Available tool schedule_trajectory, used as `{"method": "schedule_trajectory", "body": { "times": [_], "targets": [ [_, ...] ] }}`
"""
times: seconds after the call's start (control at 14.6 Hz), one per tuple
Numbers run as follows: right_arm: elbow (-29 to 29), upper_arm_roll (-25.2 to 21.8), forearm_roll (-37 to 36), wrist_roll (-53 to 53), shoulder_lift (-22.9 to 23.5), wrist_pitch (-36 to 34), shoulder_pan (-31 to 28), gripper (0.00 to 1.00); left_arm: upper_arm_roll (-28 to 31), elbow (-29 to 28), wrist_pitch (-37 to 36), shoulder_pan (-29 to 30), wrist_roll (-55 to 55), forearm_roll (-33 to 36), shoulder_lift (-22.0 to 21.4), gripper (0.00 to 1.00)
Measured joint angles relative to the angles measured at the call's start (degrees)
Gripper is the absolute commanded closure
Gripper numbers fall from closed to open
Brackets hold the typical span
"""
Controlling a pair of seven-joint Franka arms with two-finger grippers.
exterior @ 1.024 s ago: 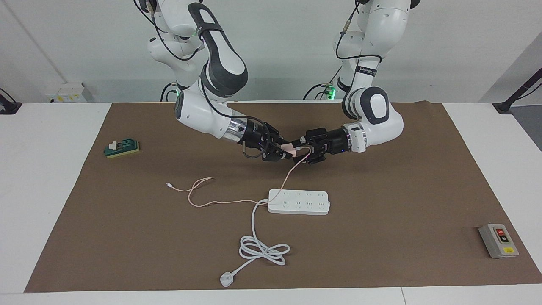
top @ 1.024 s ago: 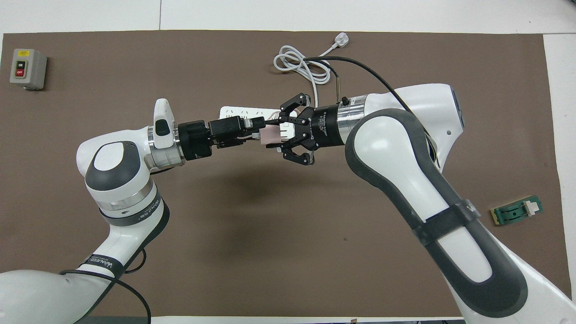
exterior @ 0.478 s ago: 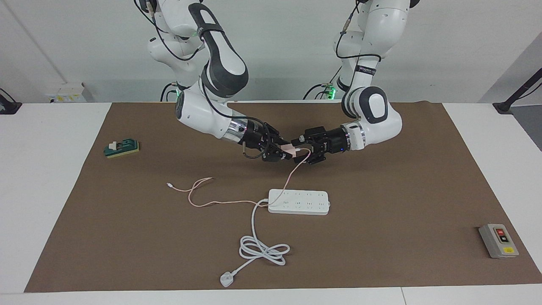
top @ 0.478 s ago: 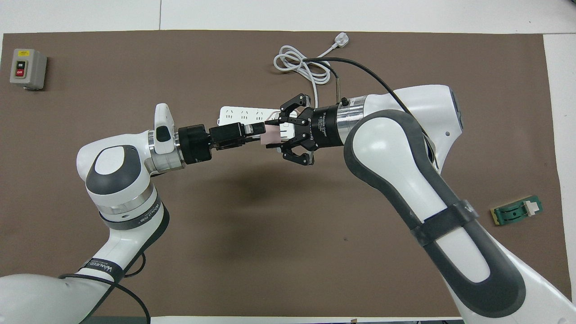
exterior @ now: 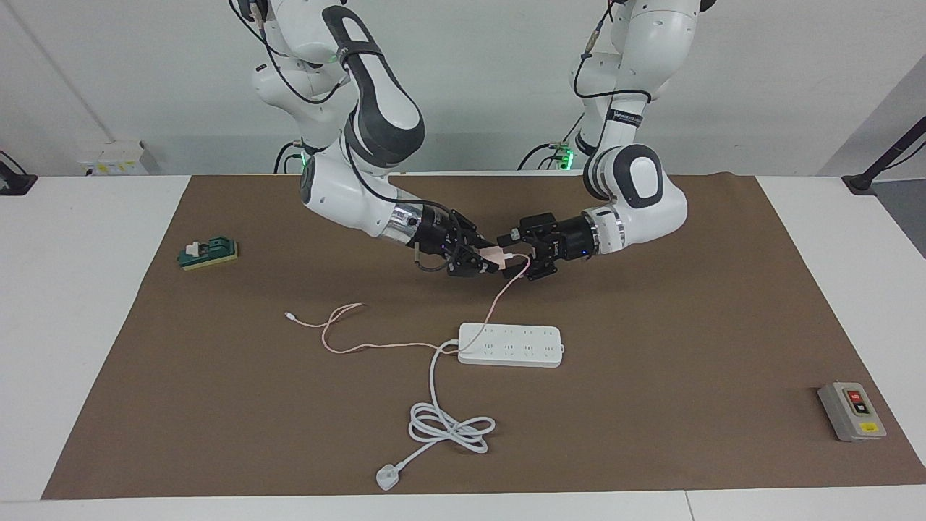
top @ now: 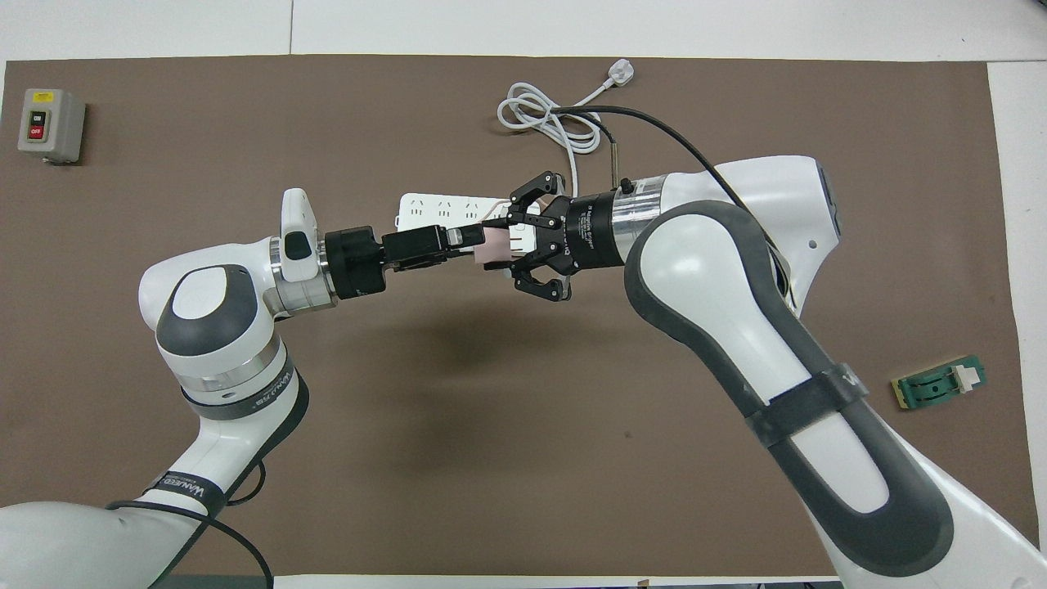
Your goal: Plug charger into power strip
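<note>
A: Charger (exterior: 496, 254) — where?
B: Midair above the bench, over the mat on the robots' side of the power strip (exterior: 511, 344). Right claw (exterior: 483, 260) clamped on it; left claw (exterior: 522, 262) at its cable end — grip unclear.
A: Handling?
B: Light, rigid cube, trailing cable. Grip the flat sides, prongs free.
</note>
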Motion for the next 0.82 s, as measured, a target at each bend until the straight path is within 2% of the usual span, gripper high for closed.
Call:
{"method": "schedule_trajectory", "body": {
  "times": [0.14, 0.34, 0.55, 0.61, 0.68, 0.82],
  "targets": [
    [-0.07, 0.0, 0.0, 0.0, 0.0, 0.25, 0.0, 1.0, 0.0, 0.0, 0.07, -0.14, 0.06, 0.0, 0.0, 0.22],
    [-0.29, 0.0, 0.0, 0.0, 0.0, 0.36, 0.0, 1.0, 0.0, 0.0, 0.24, -0.14, 0.11, 0.0, 0.0, 0.49],
    [-0.39, 0.0, 0.01, 0.0, -0.01, 0.44, 0.01, 1.0, 0.01, -0.02, 0.4, -0.14, 0.65, 0.04, 0.0, 0.8],
    [-0.36, -0.01, 0.01, 0.0, -0.05, 0.46, 0.0, 1.0, 0.02, -0.08, 0.6, -0.14, 1.06, 0.11, 0.03, 0.94],
    [-0.35, -0.01, 0.01, 0.0, -0.16, 0.46, 0.0, 1.0, 0.08, -0.26, 0.87, -0.14, 1.69, 0.15, 0.11, 1.0],
    [-0.39, 0.06, 0.02, -0.53, -0.19, 0.81, 0.06, 1.0, 0.15, -0.32, 0.9, -0.13, 1.72, 0.03, 0.12, 1.0]
  ]
}}
